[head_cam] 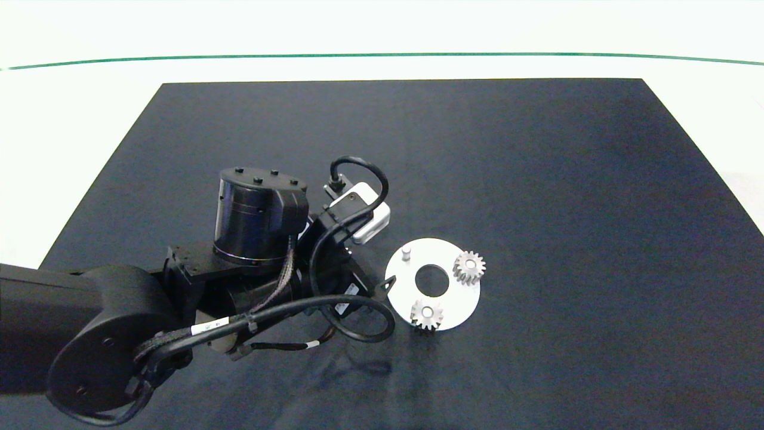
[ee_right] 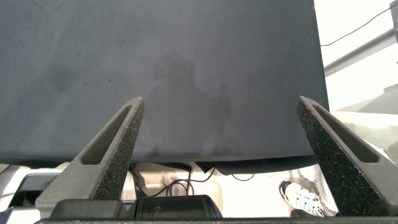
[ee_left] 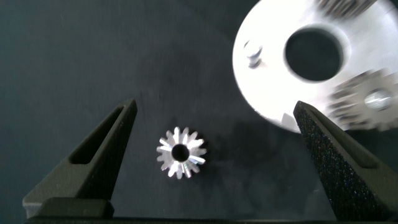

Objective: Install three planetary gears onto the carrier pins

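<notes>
Two planetary gears [head_cam: 469,266] already sit on the white carrier disc [head_cam: 459,307]; one carrier pin [head_cam: 406,251] stands bare. The left gripper [ee_left: 211,140], fingers wide apart, hovers over the third gear [ee_left: 181,152] lying flat on the dark mat [head_cam: 537,179] beside the disc (bore upward). Next: descend, close centred on its teeth. The right gripper [ee_right: 221,143] is parked off the table's edge, fingers spread.
</notes>
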`<action>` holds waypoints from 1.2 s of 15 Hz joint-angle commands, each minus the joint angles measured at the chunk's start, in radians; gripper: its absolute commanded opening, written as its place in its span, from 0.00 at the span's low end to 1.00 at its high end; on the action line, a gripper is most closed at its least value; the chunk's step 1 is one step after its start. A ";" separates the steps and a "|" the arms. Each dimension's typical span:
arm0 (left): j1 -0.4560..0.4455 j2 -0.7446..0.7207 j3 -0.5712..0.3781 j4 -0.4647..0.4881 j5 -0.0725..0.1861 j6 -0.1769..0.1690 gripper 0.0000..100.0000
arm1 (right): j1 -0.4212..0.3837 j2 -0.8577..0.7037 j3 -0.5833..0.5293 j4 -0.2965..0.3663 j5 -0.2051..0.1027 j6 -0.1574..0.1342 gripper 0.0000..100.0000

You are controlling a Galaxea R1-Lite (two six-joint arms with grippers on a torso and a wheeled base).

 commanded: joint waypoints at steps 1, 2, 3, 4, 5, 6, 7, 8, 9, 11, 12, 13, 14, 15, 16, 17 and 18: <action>0.042 0.031 0.008 -0.002 -0.032 -0.001 1.00 | 0.000 0.000 0.000 0.004 -0.001 -0.001 1.00; 0.059 0.035 0.010 -0.001 -0.047 -0.003 1.00 | 0.000 0.000 0.000 0.004 -0.001 -0.001 1.00; 0.067 0.036 0.010 -0.001 -0.053 0.000 1.00 | 0.000 0.001 0.000 0.004 -0.001 -0.001 1.00; 0.073 0.036 0.011 -0.001 -0.062 0.002 1.00 | 0.000 0.001 0.000 0.004 -0.001 -0.001 1.00; 0.080 0.035 0.013 -0.001 -0.072 0.003 1.00 | 0.000 0.001 0.001 0.004 -0.001 -0.001 1.00; 0.082 0.031 0.013 0.010 -0.081 0.003 1.00 | 0.000 0.000 0.001 0.004 -0.001 -0.001 1.00; 0.085 0.025 0.013 0.033 -0.090 0.005 1.00 | 0.000 0.001 0.001 0.006 -0.001 0.000 1.00; 0.097 0.010 0.011 0.067 -0.102 0.005 1.00 | 0.000 0.001 0.001 0.006 -0.001 0.000 1.00; 0.100 0.002 0.013 0.094 -0.107 0.005 1.00 | 0.000 0.001 0.001 0.006 -0.001 0.000 1.00; 0.105 -0.001 0.011 0.104 -0.108 0.007 1.00 | 0.000 0.000 0.003 0.006 -0.001 0.000 1.00; 0.105 -0.002 0.011 0.104 -0.110 0.007 1.00 | 0.000 0.001 0.004 0.006 -0.001 0.000 1.00; 0.105 0.005 0.011 0.102 -0.110 0.008 1.00 | 0.000 0.001 0.004 0.004 -0.001 0.000 1.00; 0.105 0.008 0.010 0.102 -0.110 0.011 1.00 | 0.000 0.000 0.004 0.004 -0.001 0.000 1.00; 0.105 0.016 0.010 0.102 -0.110 0.011 1.00 | 0.000 0.001 0.004 0.004 -0.001 0.000 1.00; 0.108 0.024 0.010 0.101 -0.110 0.011 1.00 | 0.000 0.000 0.004 0.006 -0.001 0.000 1.00; 0.111 0.035 0.010 0.099 -0.112 0.013 0.99 | 0.000 0.001 0.004 0.006 -0.001 0.000 1.00; 0.113 0.039 0.004 0.101 -0.112 0.013 0.96 | 0.000 0.000 0.006 0.004 -0.001 0.000 1.00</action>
